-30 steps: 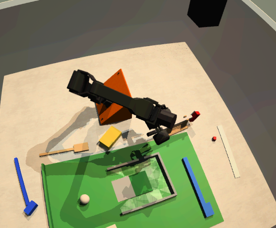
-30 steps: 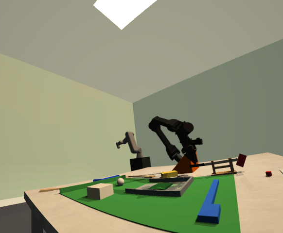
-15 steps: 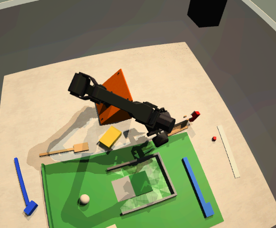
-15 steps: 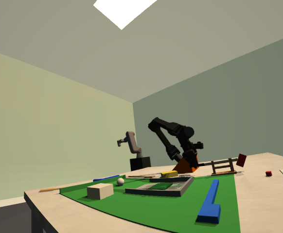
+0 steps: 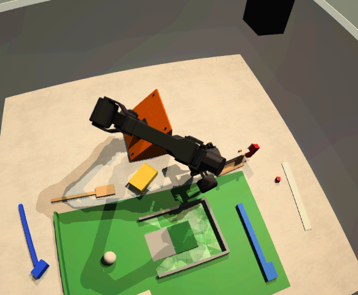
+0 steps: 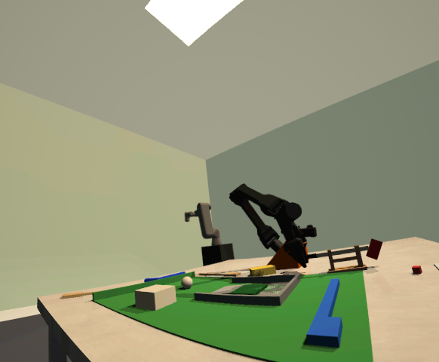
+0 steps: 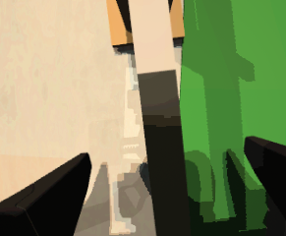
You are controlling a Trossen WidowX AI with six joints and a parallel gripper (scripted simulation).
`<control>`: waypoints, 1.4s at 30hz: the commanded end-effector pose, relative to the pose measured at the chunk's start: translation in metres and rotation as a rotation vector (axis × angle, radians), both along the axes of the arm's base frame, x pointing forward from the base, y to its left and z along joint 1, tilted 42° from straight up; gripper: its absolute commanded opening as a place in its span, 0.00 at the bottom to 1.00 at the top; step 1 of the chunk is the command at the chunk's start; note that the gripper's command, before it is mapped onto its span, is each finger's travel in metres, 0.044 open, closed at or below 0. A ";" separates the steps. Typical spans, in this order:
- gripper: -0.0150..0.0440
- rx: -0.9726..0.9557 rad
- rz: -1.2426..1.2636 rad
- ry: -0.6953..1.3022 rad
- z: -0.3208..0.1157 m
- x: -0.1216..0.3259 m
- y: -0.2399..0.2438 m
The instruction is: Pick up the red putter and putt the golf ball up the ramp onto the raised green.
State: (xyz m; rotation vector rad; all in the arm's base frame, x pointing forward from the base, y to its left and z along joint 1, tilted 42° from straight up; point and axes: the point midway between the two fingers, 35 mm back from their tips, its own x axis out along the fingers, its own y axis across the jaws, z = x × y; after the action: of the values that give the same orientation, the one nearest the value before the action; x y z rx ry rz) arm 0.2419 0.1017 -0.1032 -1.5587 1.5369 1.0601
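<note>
The red putter's head [image 5: 253,150] [image 6: 374,249] sticks out past the far end of a wooden rack [image 6: 346,268] [image 7: 118,29], which holds the putter off the table. My gripper [image 7: 166,151] is open and points down around the dark handle [image 7: 164,172], with a finger on either side and gaps between. In the top view the arm covers most of the handle. The white golf ball [image 5: 109,257] [image 6: 187,282] rests on the green mat [image 5: 80,235] before the greyish ramp [image 5: 158,243], which leads to the dark raised green [image 5: 182,236] [image 6: 250,288].
A grey wall [image 5: 215,225] borders three sides of the green. A yellow block [image 5: 143,177] [image 6: 262,270] lies by the orange base [image 5: 160,120]. A blue putter [image 5: 252,239] [image 6: 325,331] lies on the mat's right; another [image 5: 40,269] lies left. A beige block [image 6: 155,296] stands on the mat.
</note>
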 end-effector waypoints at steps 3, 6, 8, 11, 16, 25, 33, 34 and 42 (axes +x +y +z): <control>1.00 -0.012 0.005 0.008 -0.003 -0.003 -0.004; 0.87 -0.002 -0.001 0.002 -0.001 -0.001 -0.001; 0.78 -0.002 -0.001 0.002 -0.001 -0.001 -0.001; 0.64 -0.002 -0.001 0.002 -0.001 -0.001 -0.001; 0.42 -0.002 -0.001 0.002 -0.001 -0.001 -0.001; 0.25 -0.002 -0.001 0.002 -0.001 -0.001 -0.001; 0.25 0.001 0.000 0.003 0.022 0.004 0.022; 0.25 0.001 0.000 0.003 0.027 0.004 0.027; 0.25 0.002 -0.001 0.005 0.067 0.002 0.060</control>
State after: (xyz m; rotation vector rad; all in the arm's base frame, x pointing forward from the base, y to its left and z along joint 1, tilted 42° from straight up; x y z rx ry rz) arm 0.2434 0.1434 -0.0574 -1.5717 1.5570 1.0640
